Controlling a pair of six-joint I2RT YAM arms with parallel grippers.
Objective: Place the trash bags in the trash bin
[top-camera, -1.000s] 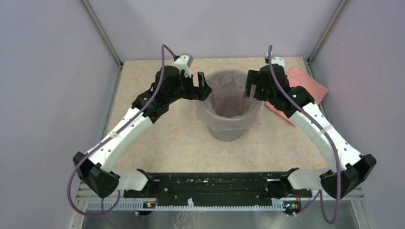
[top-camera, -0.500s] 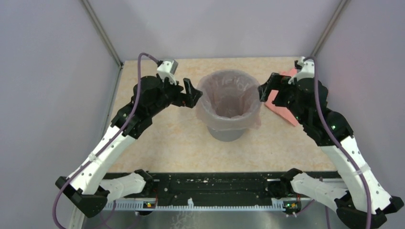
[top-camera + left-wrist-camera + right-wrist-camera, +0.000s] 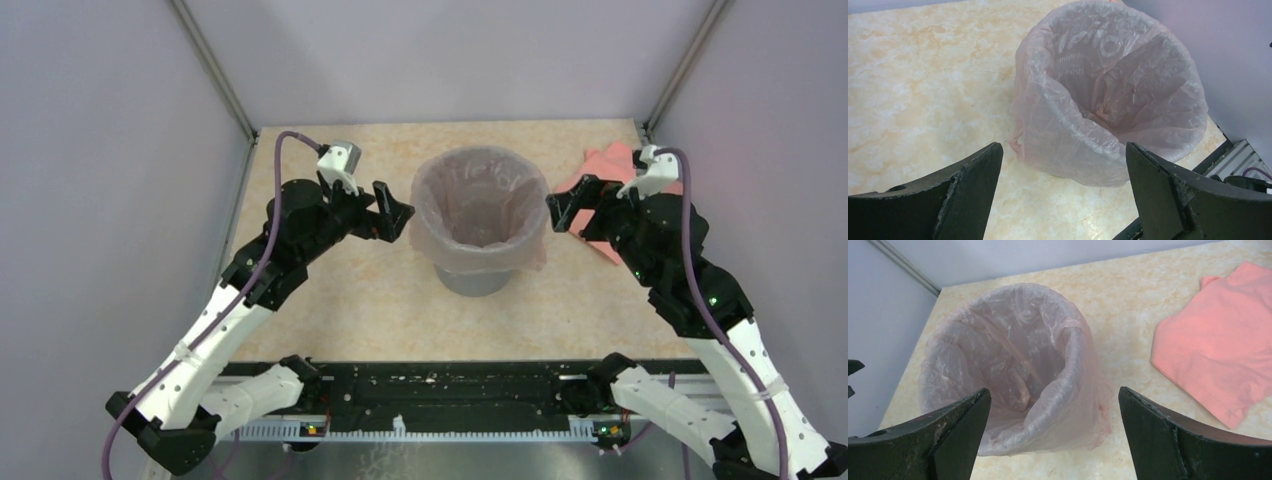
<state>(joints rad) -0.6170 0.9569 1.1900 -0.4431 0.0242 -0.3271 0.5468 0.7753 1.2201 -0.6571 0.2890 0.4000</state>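
The grey trash bin [image 3: 472, 283] stands upright mid-table. The translucent pale pink trash bag [image 3: 481, 212] lines it, its mouth folded out over the rim and hanging down the outside; faint lettering shows on its inner wall [image 3: 1083, 55]. My left gripper [image 3: 394, 210] hovers just left of the bin, open and empty, apart from the bag [image 3: 1108, 90]. My right gripper [image 3: 562, 206] hovers just right of the bin, also open and empty, with the bag [image 3: 1013, 365] ahead of its fingers. Both wrist views show wide jaws with nothing between them [image 3: 1063, 147] [image 3: 1054, 390].
An opaque salmon-pink folded bundle [image 3: 604, 162] [image 3: 1218, 350] lies flat at the back right, partly under my right arm. Grey enclosure walls close in on the left, right and back. A black rail [image 3: 440, 385] runs along the near edge.
Both grippers have drawn away from the bin's rim, the left one leftward and nearer, the right one rightward. The bag stays draped over the rim.
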